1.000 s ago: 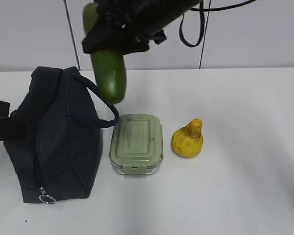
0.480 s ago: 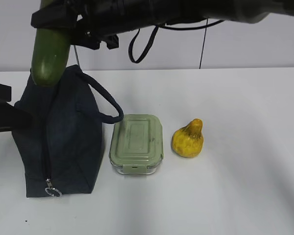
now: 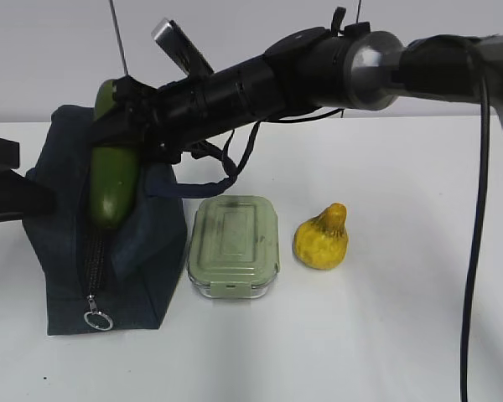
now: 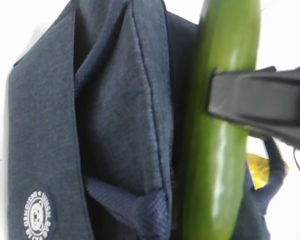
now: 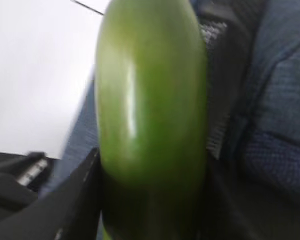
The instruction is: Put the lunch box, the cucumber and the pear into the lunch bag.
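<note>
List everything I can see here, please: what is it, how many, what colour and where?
lunch bag: one, dark navy, left side of the table, zipper open along the top.
cucumber: one, dark green, held upright with its lower end entering the bag's opening.
lunch box: one, clear glass with pale green lid, on the table just right of the bag.
pear: one, yellow, on the table right of the lunch box, apart from it.
table: one, white.
right gripper: one, black, reaching across from the right, its fingers clamped on the cucumber.
left gripper: one, black, at the bag's left edge; what it grips is hidden.
</note>
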Robot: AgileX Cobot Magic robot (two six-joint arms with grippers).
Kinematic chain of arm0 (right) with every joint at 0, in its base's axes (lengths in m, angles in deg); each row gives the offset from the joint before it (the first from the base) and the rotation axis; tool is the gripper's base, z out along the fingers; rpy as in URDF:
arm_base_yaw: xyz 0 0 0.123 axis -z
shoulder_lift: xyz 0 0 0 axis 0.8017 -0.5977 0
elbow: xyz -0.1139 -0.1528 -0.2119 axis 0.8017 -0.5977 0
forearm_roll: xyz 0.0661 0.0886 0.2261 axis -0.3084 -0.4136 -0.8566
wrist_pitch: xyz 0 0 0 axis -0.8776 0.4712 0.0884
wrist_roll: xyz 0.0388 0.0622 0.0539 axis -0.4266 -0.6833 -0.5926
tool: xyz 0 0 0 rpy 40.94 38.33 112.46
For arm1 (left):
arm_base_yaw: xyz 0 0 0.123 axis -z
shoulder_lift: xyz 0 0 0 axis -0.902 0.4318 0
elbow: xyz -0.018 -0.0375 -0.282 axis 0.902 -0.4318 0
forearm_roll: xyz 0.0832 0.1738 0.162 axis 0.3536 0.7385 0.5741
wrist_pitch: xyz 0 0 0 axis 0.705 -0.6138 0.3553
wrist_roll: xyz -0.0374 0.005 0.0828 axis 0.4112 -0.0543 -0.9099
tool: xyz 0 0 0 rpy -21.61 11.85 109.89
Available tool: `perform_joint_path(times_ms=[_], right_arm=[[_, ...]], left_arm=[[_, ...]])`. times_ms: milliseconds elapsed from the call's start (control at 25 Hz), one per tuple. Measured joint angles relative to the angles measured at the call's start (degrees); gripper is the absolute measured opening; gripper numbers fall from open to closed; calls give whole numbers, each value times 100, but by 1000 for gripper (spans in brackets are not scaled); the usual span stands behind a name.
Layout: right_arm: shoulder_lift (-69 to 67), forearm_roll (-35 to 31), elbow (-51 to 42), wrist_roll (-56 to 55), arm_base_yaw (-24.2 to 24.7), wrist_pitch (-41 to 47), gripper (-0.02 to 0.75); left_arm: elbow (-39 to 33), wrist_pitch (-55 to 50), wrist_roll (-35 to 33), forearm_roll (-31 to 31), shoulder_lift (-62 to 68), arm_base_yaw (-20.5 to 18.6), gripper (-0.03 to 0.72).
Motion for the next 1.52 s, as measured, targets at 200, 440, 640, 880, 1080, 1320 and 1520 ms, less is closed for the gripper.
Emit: perform_joint_path(times_ms=[200,440,640,880,1080,1320,1520], right_arm=[[-35,774,9,-199,0,54,398],[-35,927,36,-213,0,521,526],[-35,983,127,-216,26,926,567],[-35,1307,983,-412,180,1493,571],[-35,2716,2256,-1247,254,1931,571],[-35,4755,3304,-2614,254,2061,551],[110,6236,3340,-3254,262,2142,514]], left_arm=[[0,0,0,-17,0,0,-15],[0,0,-18,-105,0,6,-15],[0,0,-24,-112,0,6,-15],[0,0,-24,-112,0,6,-15],[0,0,-24,-112,0,6,-15],[0,0,-31,-112,0,6,-15],[0,0,-41,-112,0,6,-15]])
